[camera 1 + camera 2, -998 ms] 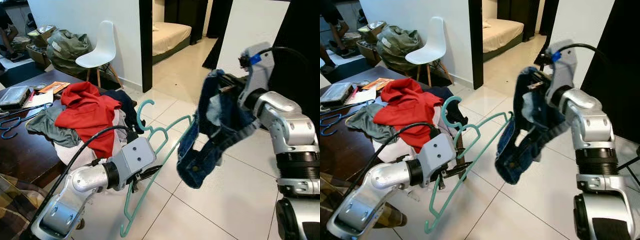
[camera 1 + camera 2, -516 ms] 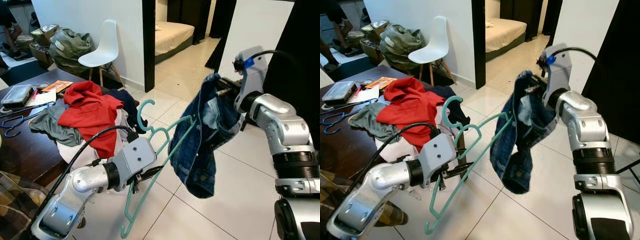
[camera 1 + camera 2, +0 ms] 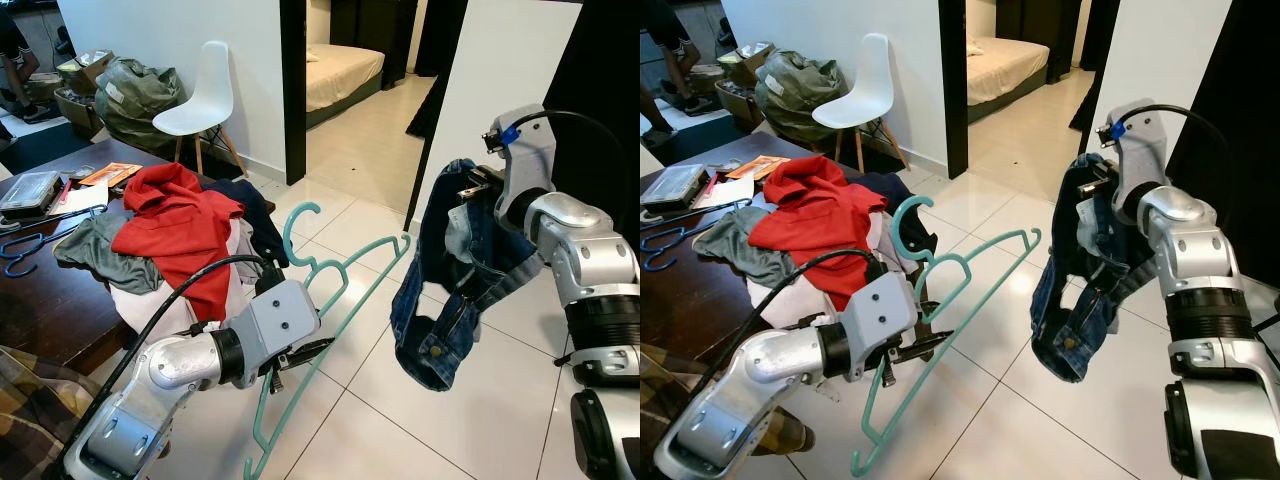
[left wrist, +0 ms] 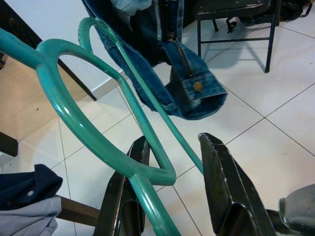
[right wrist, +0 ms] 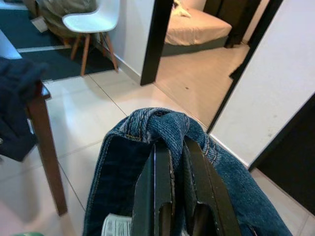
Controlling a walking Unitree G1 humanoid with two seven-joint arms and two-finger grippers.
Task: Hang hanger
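Hanger (image 3: 330, 300) in left gripper (image 4: 170, 196), jeans (image 3: 455, 285) in right gripper (image 5: 179, 191)

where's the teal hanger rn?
The teal hanger is held in the left gripper at centre-left of the eye views, above the tiled floor, between the clothes pile and the denim garment held by the right gripper.

Two silver metal arms with rounded joint housings and ribbed black rings. Left arm (image 3: 180, 365) ends in a grey boxy wrist with small screws; a black cable loops above it. Right arm (image 3: 585, 260) carries a black cable with a blue tag.
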